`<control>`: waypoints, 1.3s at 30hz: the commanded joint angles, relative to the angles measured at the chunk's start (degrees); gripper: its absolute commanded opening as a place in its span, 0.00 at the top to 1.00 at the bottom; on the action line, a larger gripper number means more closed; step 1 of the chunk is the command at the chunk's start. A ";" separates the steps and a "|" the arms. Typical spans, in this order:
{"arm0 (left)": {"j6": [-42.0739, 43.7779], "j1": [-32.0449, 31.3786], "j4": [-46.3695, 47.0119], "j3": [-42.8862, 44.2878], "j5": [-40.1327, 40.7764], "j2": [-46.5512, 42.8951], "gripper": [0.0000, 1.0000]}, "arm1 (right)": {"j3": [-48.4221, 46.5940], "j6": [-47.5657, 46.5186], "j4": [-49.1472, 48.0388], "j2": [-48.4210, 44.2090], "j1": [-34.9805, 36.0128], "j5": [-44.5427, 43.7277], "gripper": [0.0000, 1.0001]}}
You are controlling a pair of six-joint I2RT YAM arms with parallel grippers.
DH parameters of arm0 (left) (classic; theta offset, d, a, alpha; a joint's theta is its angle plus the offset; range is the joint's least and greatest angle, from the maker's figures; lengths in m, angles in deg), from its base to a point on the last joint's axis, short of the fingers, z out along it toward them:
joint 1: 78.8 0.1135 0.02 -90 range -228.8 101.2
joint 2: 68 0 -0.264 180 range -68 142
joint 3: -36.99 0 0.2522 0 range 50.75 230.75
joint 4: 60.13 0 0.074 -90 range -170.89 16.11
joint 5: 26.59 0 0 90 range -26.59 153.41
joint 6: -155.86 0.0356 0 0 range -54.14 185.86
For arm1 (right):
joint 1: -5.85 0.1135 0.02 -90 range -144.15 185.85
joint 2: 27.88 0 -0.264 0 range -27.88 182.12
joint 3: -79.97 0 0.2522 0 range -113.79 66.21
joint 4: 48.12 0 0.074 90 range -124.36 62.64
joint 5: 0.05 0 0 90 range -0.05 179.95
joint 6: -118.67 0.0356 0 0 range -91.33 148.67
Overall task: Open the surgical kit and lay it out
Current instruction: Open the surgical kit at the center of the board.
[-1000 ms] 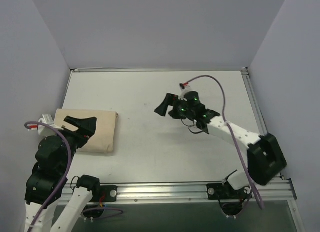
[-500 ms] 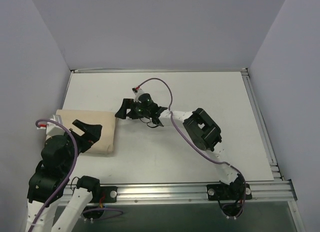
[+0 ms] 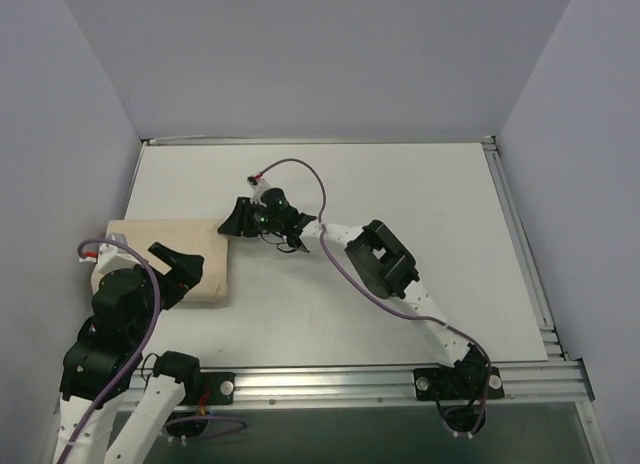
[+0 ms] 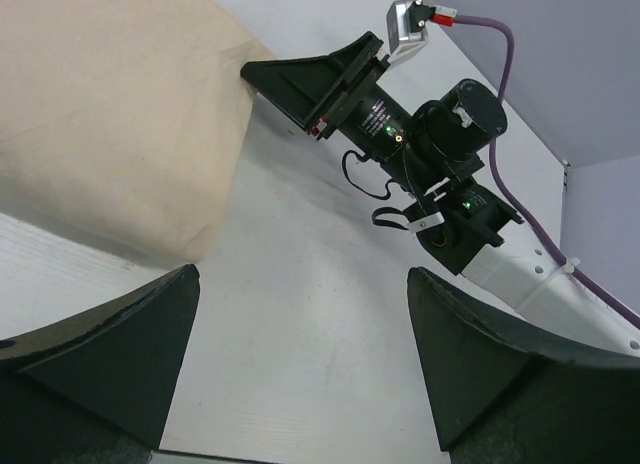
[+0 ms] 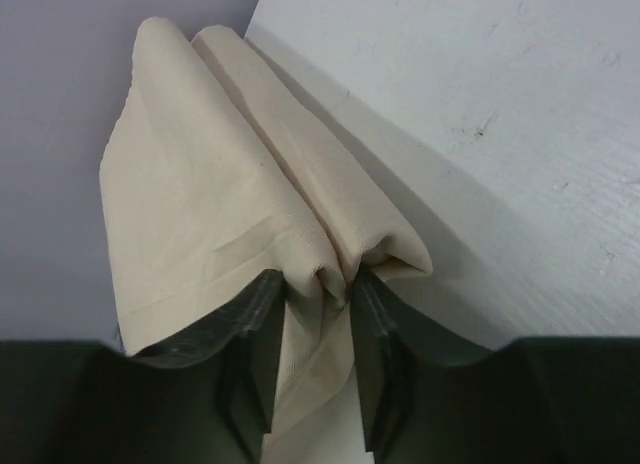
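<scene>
- Cloth wrap (image 3: 150,236), beige and folded shut, lies flat on the white counter (image 3: 400,184); whatever it holds is hidden under the fabric.
- Right pincer (image 3: 232,222) is narrowed on the wrap's corner. In its wrist view a bunched fold of the cloth wrap (image 5: 200,204) sits pinched between the two dark fingers (image 5: 262,314).
- From that pinch two soft ridges of cloth run straight ahead of the right pincer (image 5: 318,281), away from its tips.
- Left pincer (image 3: 176,267) stands wide, with nothing between its fingers. It hangs over the part of the wrap farthest from the right pincer; it does not touch the cloth.
- In the left wrist view the cloth wrap (image 4: 110,114) spreads ahead of the left pincer (image 4: 300,284) and to its left side. The right pincer (image 4: 300,79) meets the wrap's corner farther ahead.
- The two pincers are apart, the wrap's side edge running between them.
- Purple cable (image 3: 300,169) arches over the arm just behind the right pincer.
</scene>
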 commanded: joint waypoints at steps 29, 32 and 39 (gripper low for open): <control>-5.32 0.83 38.05 -15.52 -18.70 35.41 0.78 | 73.17 8.77 -26.02 -50.91 -18.68 -19.46 1.00; -3.93 0.74 44.04 -16.23 -19.67 41.48 0.96 | 78.98 8.43 -24.09 -56.80 -16.84 -20.61 1.00; 1.97 0.92 45.98 -6.40 -15.37 62.97 0.98 | 83.82 7.72 -11.18 -68.34 -5.94 -29.92 1.00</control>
